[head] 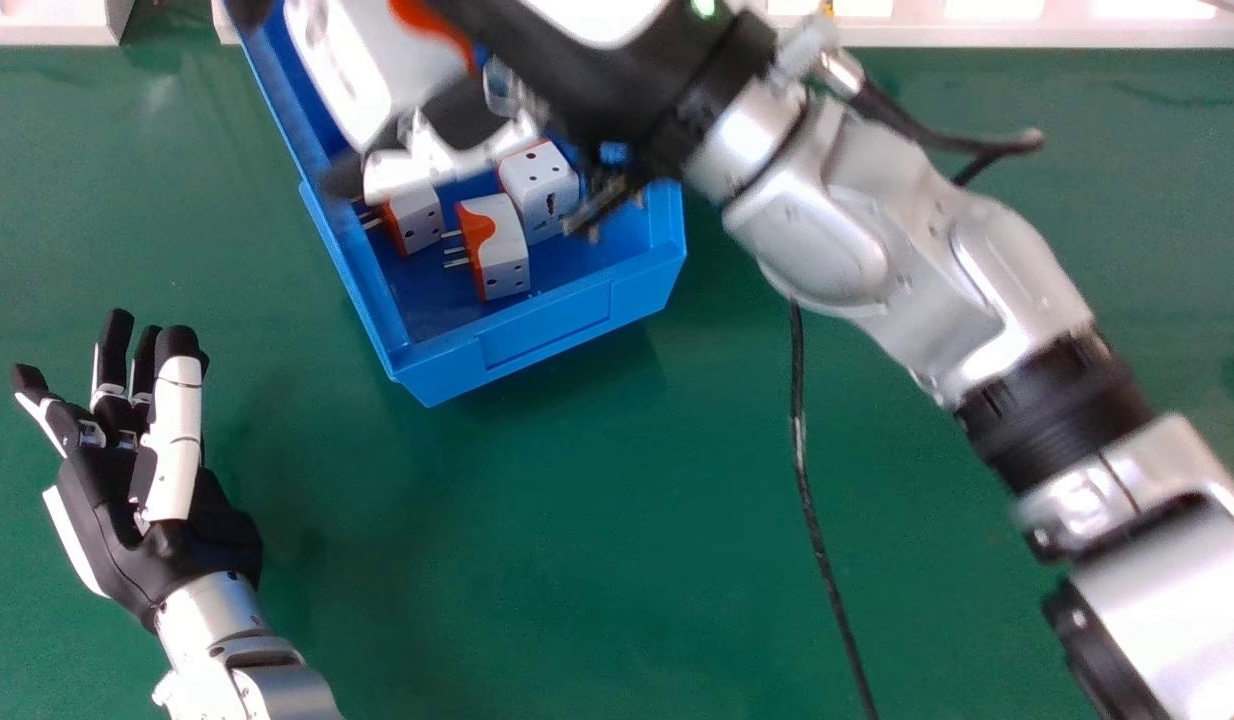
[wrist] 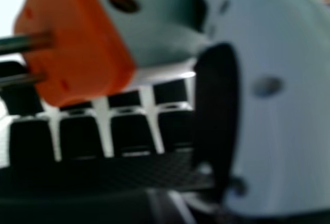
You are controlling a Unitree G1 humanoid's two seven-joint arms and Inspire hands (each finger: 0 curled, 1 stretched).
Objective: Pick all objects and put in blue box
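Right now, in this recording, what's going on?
The robot's right hand is holding an orange-and-white plug adapter, with the hand above the blue box. At least three similar adapters already lie inside the box. The left hand is open and holds nothing, off to the box's left. The held adapter has not yet been let go.

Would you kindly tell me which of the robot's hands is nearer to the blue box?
Right: the right hand is over the blue box; the left hand is outside it, to the robot's left.
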